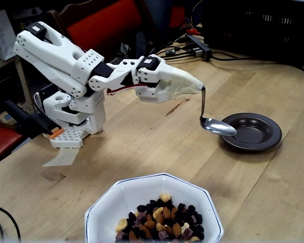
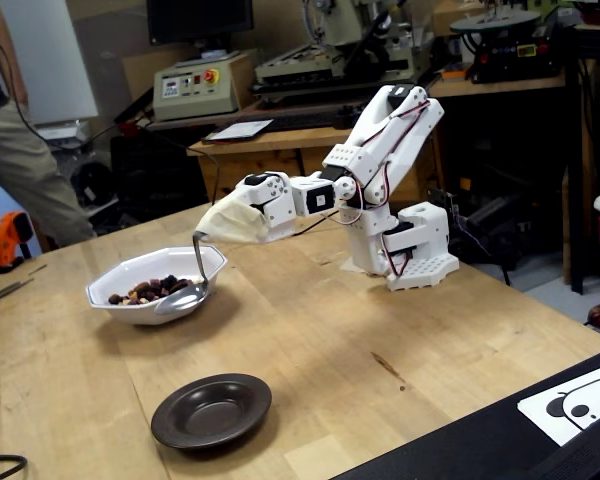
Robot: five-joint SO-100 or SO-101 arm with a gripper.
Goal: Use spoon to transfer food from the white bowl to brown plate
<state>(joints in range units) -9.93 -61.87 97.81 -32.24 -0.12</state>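
The shiny silver metal tablespoon [image 1: 218,125] hangs from the tip of the white two-finger gripper [image 1: 195,86], its handle end bound up in cream-coloured tape that also hides the fingers, so whether they are apart or together cannot be told. The white jointed arm [image 1: 66,61] rises from its base near the table's far edge, folds at the elbow, and reaches out roughly level over the wooden tabletop [image 1: 142,147]. The spoon's oval bowl sits level and looks empty. In one fixed view it appears against the left rim of the small round dark brown glossy plate [image 1: 253,131]; in the other it [image 2: 185,295] appears against the side of the large white octagonal bowl [image 2: 140,275]. Bare wood lies between bowl and plate [image 2: 212,410]. The plate holds nothing. The trail mix of almonds, cashews and dark raisins [image 1: 162,220] is heaped in the white bowl [image 1: 121,197].
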